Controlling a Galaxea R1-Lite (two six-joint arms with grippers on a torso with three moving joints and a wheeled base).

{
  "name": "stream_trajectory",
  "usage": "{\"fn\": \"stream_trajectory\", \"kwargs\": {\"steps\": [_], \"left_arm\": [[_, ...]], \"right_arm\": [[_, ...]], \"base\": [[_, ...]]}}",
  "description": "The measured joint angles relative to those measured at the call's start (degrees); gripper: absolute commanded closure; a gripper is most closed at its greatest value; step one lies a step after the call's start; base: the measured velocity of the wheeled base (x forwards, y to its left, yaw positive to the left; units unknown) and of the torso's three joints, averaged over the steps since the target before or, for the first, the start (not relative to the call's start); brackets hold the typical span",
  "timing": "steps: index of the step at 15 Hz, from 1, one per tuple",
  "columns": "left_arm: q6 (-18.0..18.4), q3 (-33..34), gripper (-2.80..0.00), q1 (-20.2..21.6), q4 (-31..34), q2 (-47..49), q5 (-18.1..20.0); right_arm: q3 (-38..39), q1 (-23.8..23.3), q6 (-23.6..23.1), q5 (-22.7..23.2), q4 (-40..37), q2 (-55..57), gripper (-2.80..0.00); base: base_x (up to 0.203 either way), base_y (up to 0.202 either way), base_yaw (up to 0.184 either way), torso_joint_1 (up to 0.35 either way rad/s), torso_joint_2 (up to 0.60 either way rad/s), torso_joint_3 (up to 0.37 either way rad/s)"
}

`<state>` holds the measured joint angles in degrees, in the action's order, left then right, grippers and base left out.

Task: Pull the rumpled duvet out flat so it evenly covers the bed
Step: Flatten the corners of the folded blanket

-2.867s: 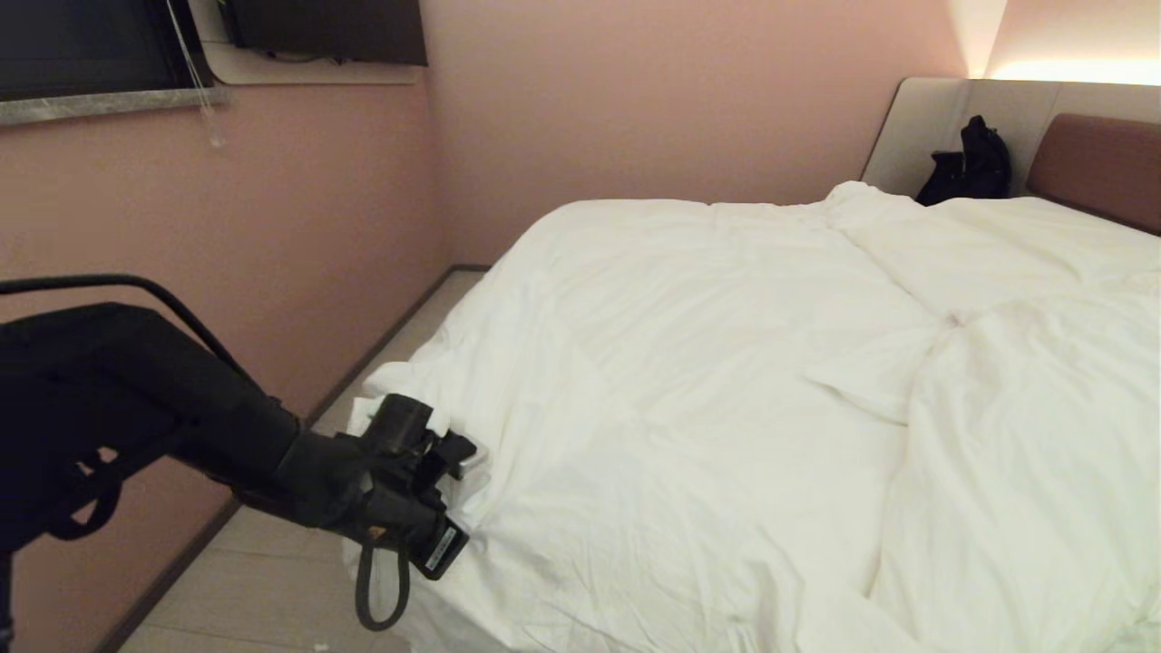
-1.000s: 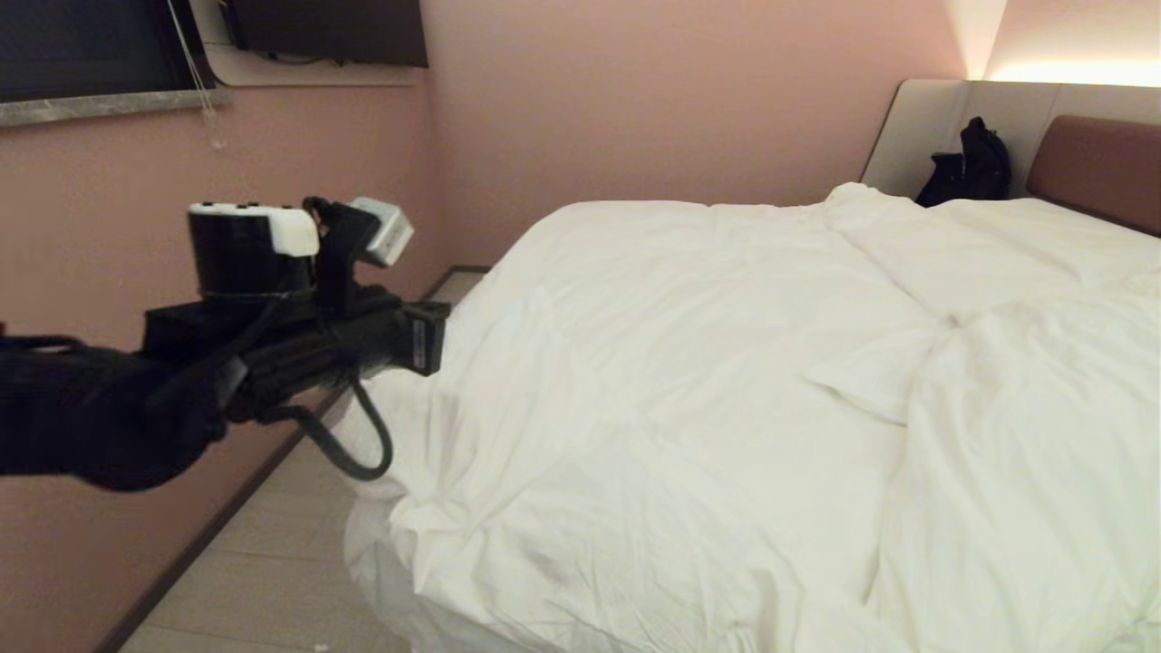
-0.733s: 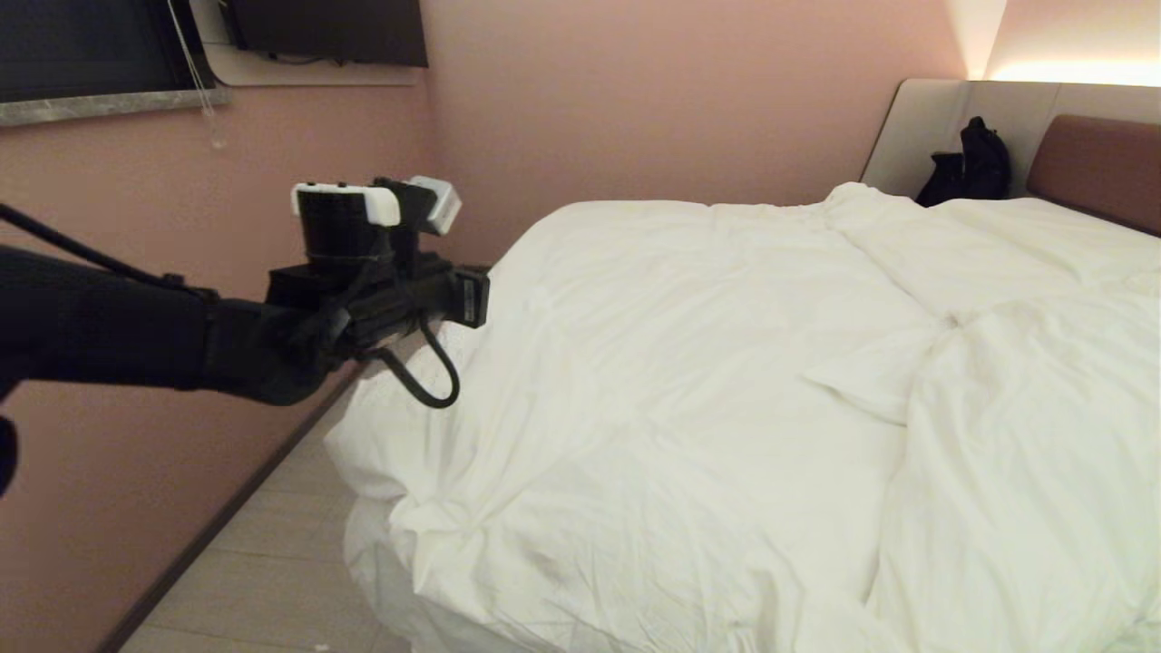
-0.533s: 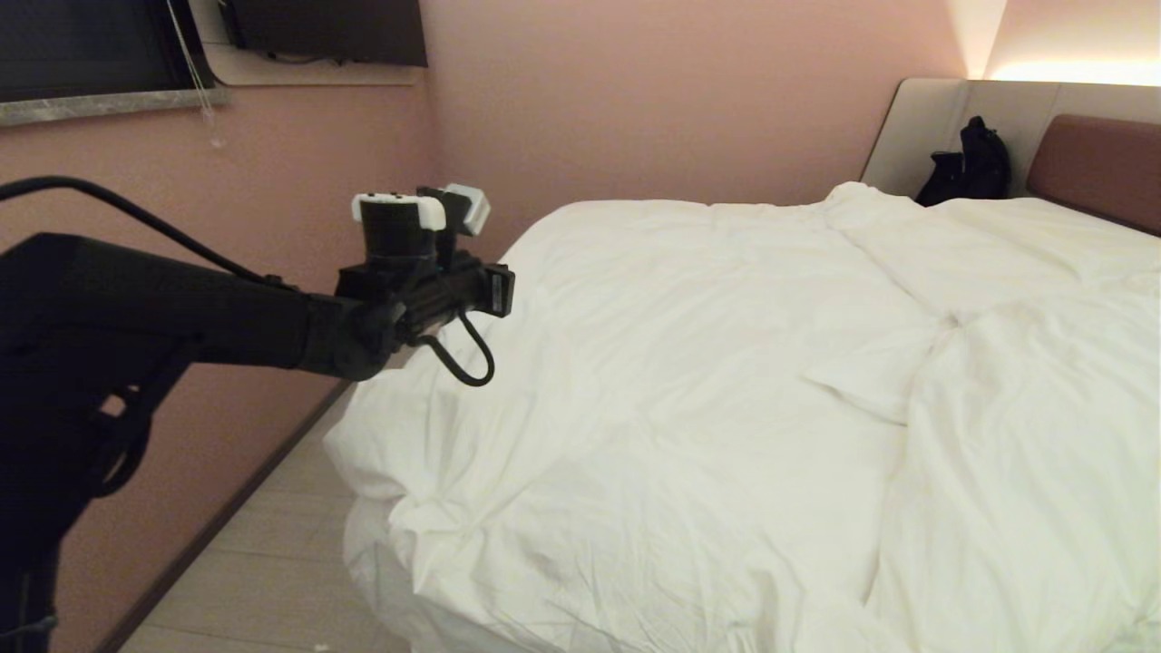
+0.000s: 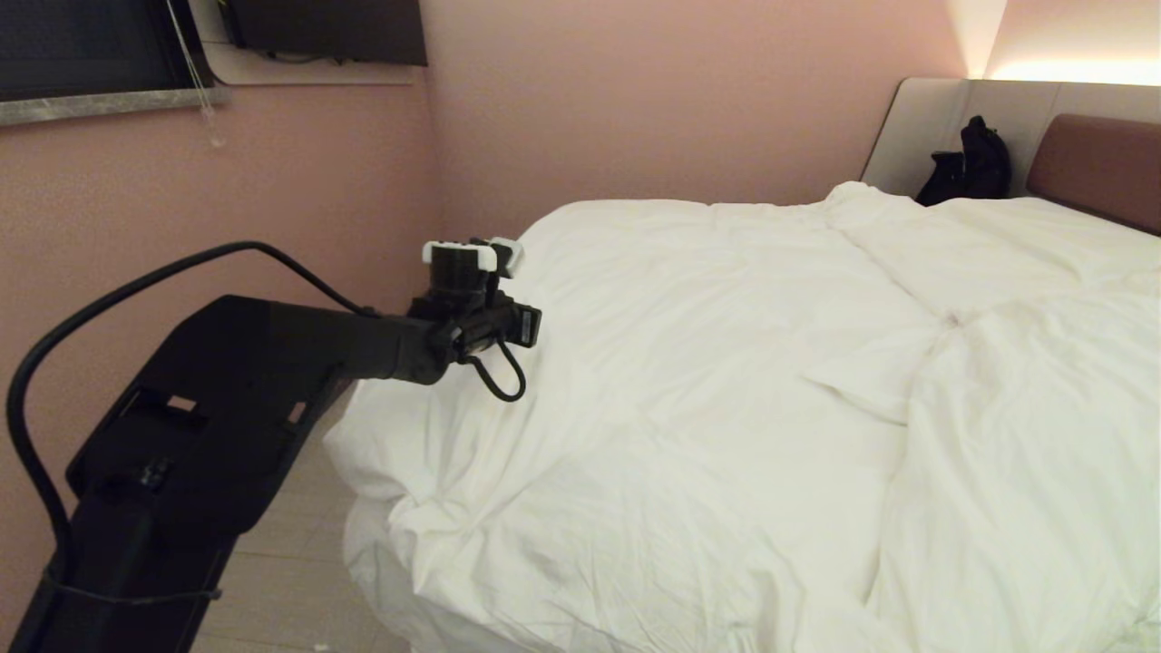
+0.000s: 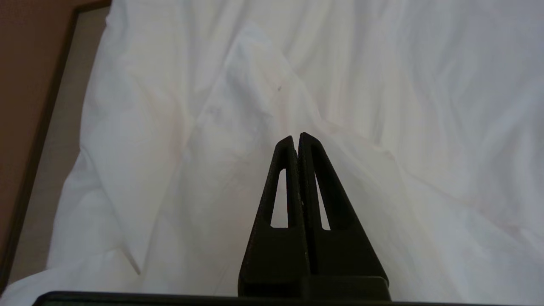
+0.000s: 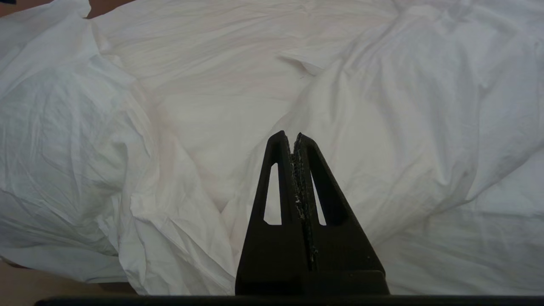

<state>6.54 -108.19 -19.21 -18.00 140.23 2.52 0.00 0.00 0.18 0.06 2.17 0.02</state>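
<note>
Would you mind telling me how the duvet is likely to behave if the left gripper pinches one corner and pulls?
The duvet is probably floppy: it lies in soft folds and drapes over the bed's edge. Its puffy bulk suggests drag, so a corner pull from the left gripper may stretch locally rather than shift everything.

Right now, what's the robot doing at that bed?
It is straightening the duvet on the bed. The left gripper is stretched out over the duvet's left side, fingers shut with nothing between them. The right gripper is also shut and empty, above the duvet and outside the head view. The duvet covers most of the bed but is rumpled, with a fold near the middle and a bunched near-left corner. A black bag sits by the headboard.
</note>
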Motion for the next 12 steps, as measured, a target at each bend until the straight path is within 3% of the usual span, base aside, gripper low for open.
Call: {"fn": "stream_trajectory", "kwargs": {"steps": [3,4,12], "left_arm": [[0.0,-0.7,0.00,-0.5,0.2,1.3,-0.5],[0.0,-0.7,-2.80,-0.6,0.0,1.4,-0.7],[-1.1,-2.7,-2.80,-0.8,0.9,1.4,-0.7]], "right_arm": [[0.0,0.0,-0.1,0.0,0.0,0.0,0.00],[0.0,0.0,-0.1,0.0,0.0,0.0,0.00],[0.0,0.0,-0.1,0.0,0.0,0.0,0.00]], "base": [[0.000,0.000,0.000,0.000,0.00,0.000],[0.000,0.000,0.000,0.000,0.00,0.000],[0.000,0.000,0.000,0.000,0.00,0.000]]}}
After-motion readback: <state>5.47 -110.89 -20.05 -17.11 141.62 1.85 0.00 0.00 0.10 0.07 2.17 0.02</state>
